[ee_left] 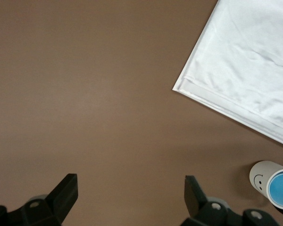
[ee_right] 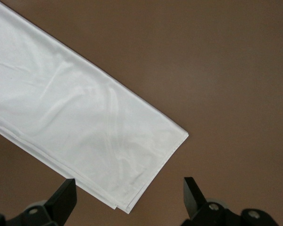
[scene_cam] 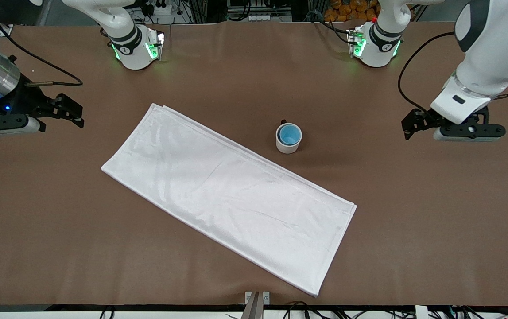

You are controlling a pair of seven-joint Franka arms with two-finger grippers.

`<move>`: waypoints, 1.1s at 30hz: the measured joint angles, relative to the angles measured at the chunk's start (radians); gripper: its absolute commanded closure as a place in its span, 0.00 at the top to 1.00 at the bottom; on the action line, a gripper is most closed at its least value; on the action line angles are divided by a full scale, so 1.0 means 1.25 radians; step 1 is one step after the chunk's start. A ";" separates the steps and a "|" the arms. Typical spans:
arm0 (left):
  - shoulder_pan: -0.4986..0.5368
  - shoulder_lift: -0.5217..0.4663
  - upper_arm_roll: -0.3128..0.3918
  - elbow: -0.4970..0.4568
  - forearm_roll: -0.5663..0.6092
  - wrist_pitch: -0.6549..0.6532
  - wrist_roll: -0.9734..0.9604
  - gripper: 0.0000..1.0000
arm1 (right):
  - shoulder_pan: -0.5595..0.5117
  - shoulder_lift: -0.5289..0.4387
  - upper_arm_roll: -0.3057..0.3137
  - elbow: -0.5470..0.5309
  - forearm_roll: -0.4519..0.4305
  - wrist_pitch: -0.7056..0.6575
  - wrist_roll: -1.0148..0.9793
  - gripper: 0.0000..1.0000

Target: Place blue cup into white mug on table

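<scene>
Already nested: blue cup [scene_cam: 289, 133] inside white mug [scene_cam: 288, 141].
Handling: rigid, light, slippery; grasp by rim.
Left end effector [scene_cam: 413, 125]: wide, empty.
Right end effector [scene_cam: 73, 112]: wide, empty.

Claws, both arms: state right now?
Left claw: open, holding nothing, over bare table.
Right claw: open, holding nothing, over the white cloth corner.

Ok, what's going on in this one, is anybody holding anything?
Nobody is. The blue cup already sits inside the white mug, which stands on the table beside the long edge of a white cloth. The left gripper hangs open and empty over bare table toward its own end, and the right gripper does likewise at the other end. The left arm is moving; the right arm waits.
</scene>
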 measured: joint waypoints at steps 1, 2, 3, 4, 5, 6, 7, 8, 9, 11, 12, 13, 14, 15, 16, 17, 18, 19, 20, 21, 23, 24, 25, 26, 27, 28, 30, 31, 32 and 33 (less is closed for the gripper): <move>0.000 0.000 0.005 0.010 -0.001 -0.017 0.021 1.00 | 0.001 0.000 0.000 0.000 0.000 0.000 0.000 1.00; 0.001 -0.001 0.009 0.022 -0.002 -0.036 0.047 1.00 | 0.001 -0.001 0.000 0.000 0.000 0.000 0.000 1.00; 0.001 -0.001 0.014 0.034 -0.002 -0.055 0.074 1.00 | 0.002 -0.001 0.000 0.000 0.000 0.000 0.000 1.00; 0.002 -0.001 0.019 0.047 -0.003 -0.073 0.101 1.00 | 0.002 -0.001 0.000 0.000 0.000 0.000 0.000 1.00; 0.002 -0.002 0.024 0.059 -0.004 -0.092 0.127 1.00 | 0.002 -0.001 0.000 0.000 0.000 0.000 0.000 1.00; 0.002 -0.003 0.028 0.070 -0.005 -0.108 0.148 1.00 | 0.002 -0.001 0.000 0.000 0.000 0.000 0.000 1.00; 0.003 -0.004 0.031 0.079 -0.006 -0.123 0.167 1.00 | 0.002 -0.002 0.000 0.000 0.000 0.000 0.000 1.00; 0.003 -0.005 0.033 0.087 -0.007 -0.135 0.181 1.00 | 0.002 -0.002 0.000 0.000 0.000 0.000 0.000 1.00; 0.004 -0.007 0.035 0.092 -0.007 -0.144 0.191 1.00 | 0.002 -0.002 0.000 0.000 0.000 0.000 0.000 1.00; 0.004 -0.010 0.036 0.098 -0.007 -0.153 0.202 1.00 | 0.003 -0.002 0.000 0.000 0.000 0.000 0.000 1.00; 0.003 -0.012 0.036 0.100 -0.007 -0.156 0.205 1.00 | 0.003 -0.002 0.000 0.000 0.000 0.000 0.000 1.00; 0.003 -0.013 0.036 0.101 -0.008 -0.157 0.206 1.00 | 0.004 -0.002 0.000 0.000 0.000 0.000 0.000 1.00; 0.002 -0.013 0.036 0.101 -0.008 -0.157 0.207 1.00 | 0.004 -0.002 0.000 0.000 0.000 0.000 0.000 1.00; 0.002 -0.013 0.036 0.102 -0.008 -0.158 0.208 1.00 | 0.004 -0.002 0.000 0.000 0.000 0.000 0.000 1.00; 0.002 -0.013 0.035 0.103 -0.009 -0.158 0.208 1.00 | 0.005 -0.002 0.000 0.000 0.000 0.000 0.000 1.00; 0.001 -0.013 0.035 0.105 -0.011 -0.159 0.208 1.00 | 0.005 -0.002 -0.001 0.000 0.000 0.000 0.000 1.00; 0.001 -0.013 0.035 0.107 -0.015 -0.161 0.208 1.00 | 0.005 -0.002 -0.001 0.000 0.000 0.000 0.000 1.00; 0.001 -0.013 0.035 0.108 -0.023 -0.162 0.208 1.00 | 0.005 -0.002 -0.001 0.000 0.000 0.000 0.000 1.00; 0.001 -0.013 0.035 0.110 -0.033 -0.163 0.208 1.00 | 0.005 -0.002 -0.001 0.000 0.000 0.000 0.000 1.00; 0.001 -0.013 0.035 0.112 -0.042 -0.163 0.208 1.00 | 0.005 -0.002 -0.001 0.000 0.000 0.000 0.000 1.00; 0.001 -0.012 0.035 0.113 -0.056 -0.164 0.208 1.00 | 0.006 -0.002 -0.001 0.000 0.000 0.000 0.000 1.00; 0.001 -0.011 0.035 0.113 -0.060 -0.164 0.208 1.00 | 0.006 -0.002 -0.001 0.000 0.000 0.000 0.000 1.00; 0.001 -0.010 0.035 0.113 -0.062 -0.165 0.208 1.00 | 0.006 -0.002 -0.001 0.000 0.000 0.000 0.000 1.00; 0.001 -0.009 0.035 0.113 -0.063 -0.165 0.208 1.00 | 0.006 -0.002 -0.001 0.000 0.000 0.000 0.000 1.00; 0.002 -0.007 0.035 0.113 -0.063 -0.165 0.208 1.00 | 0.007 -0.002 -0.001 0.000 0.000 0.000 0.000 1.00; 0.002 -0.005 0.035 0.114 -0.063 -0.165 0.208 1.00 | 0.007 -0.002 -0.001 0.000 0.000 0.000 0.000 1.00; 0.002 -0.002 0.036 0.114 -0.063 -0.165 0.208 1.00 | 0.007 -0.002 -0.001 0.000 0.000 0.000 0.000 1.00; 0.002 0.000 0.036 0.114 -0.063 -0.165 0.208 1.00 | 0.007 -0.002 -0.001 0.000 0.000 0.000 0.000 1.00; 0.002 0.002 0.036 0.114 -0.063 -0.165 0.208 1.00 | 0.007 -0.002 -0.002 0.000 0.000 0.000 0.000 1.00; 0.002 0.004 0.036 0.114 -0.063 -0.165 0.208 1.00 | 0.007 -0.002 -0.002 0.000 0.000 0.000 0.000 1.00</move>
